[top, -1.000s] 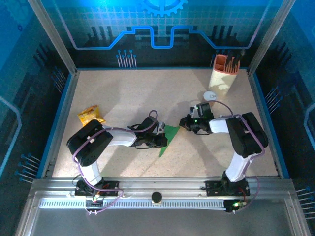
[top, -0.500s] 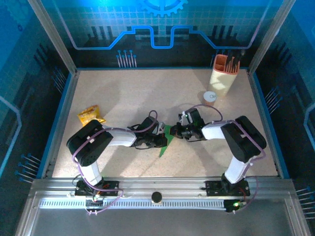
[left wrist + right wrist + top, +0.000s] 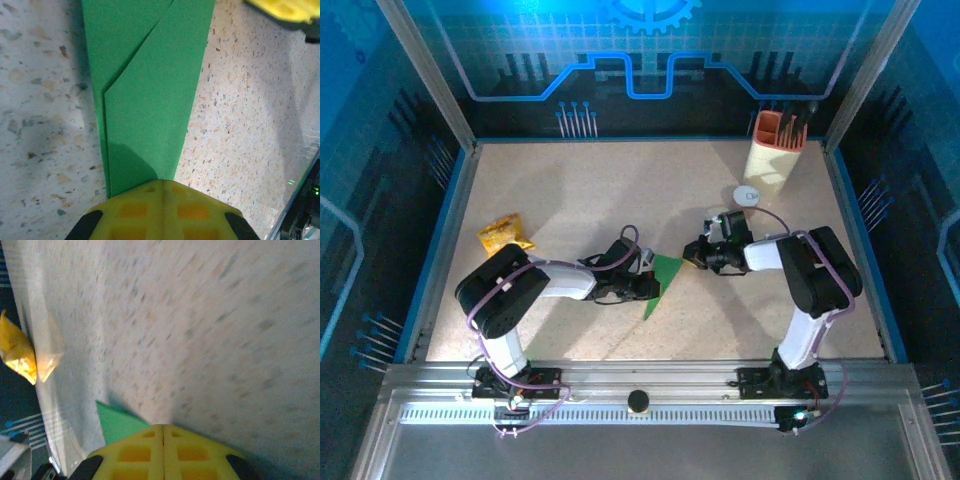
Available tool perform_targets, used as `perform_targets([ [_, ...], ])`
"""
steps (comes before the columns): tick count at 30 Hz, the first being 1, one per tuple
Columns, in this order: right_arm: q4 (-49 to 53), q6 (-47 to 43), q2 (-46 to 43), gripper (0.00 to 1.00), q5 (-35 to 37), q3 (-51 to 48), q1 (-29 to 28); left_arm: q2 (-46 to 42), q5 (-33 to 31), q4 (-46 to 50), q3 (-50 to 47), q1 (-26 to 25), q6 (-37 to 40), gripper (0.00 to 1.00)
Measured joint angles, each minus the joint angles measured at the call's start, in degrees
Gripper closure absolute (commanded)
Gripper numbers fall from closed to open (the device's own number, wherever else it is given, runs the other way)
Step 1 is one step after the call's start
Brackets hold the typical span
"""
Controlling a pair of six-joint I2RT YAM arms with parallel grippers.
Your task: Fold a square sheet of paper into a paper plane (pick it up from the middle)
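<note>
Seemingly, left gripper [image 3: 161, 184], pressed together, pins the green paper [image 3: 150, 100]; right gripper [image 3: 162, 429] likewise closed; packet [image 3: 504, 234] print unreadable.

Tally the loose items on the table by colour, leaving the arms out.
Green: 1, the folded paper
Yellow-orange: 1, the snack packet
Cream: 1, the holder, orange inside, at the back right
White: 1, the small round disc in front of the holder
Total: 4
</note>
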State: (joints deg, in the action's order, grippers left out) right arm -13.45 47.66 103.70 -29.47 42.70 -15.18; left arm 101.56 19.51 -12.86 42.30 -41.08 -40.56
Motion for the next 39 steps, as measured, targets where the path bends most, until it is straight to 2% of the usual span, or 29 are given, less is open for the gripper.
perform_targets([
  [6, 2.5, -1.1, -1.0, 0.88, 1.7, 0.8, 0.6, -0.2, 0.0, 0.1, 0.0, 0.0, -0.1, 1.0],
  [10, 6.4, -2.4, -7.6, 0.83, 4.0, 0.7, 0.4, -1.9, -0.3, 3.7, 0.1, 0.0, -1.1, 0.87],
  [12, 7.7, -3.1, -12.4, 0.8, 4.9, 0.5, 0.2, -3.6, -0.9, 7.4, 0.6, 0.0, -1.4, 0.74],
  [16, 8.6, -3.8, -19.1, 0.77, 5.2, -1.2, -0.6, -9.5, -3.3, 13.8, 3.0, 0.0, -1.2, 0.66],
  [20, 9.7, -3.8, -21.1, 0.74, 5.4, -5.1, -2.8, -14.6, -5.1, 16.2, 5.3, 1.7, -1.1, 0.65],
  [23, 11.3, -3.8, -21.1, 0.74, 5.6, -6.9, -5.5, -14.8, -5.7, 16.9, 5.4, 3.8, -1.1, 0.65],
  [32, 12.1, -2.7, -19.4, 0.75, 7.7, -7.1, -12.6, -6.3, -4.0, 18.7, 5.7, 5.9, -0.9, 0.63],
  [39, 12.0, -1.8, -16.8, 0.75, 8.5, -7.1, -14.6, -3.4, -0.9, 17.7, 6.4, 6.9, 0.0, 0.64],
])
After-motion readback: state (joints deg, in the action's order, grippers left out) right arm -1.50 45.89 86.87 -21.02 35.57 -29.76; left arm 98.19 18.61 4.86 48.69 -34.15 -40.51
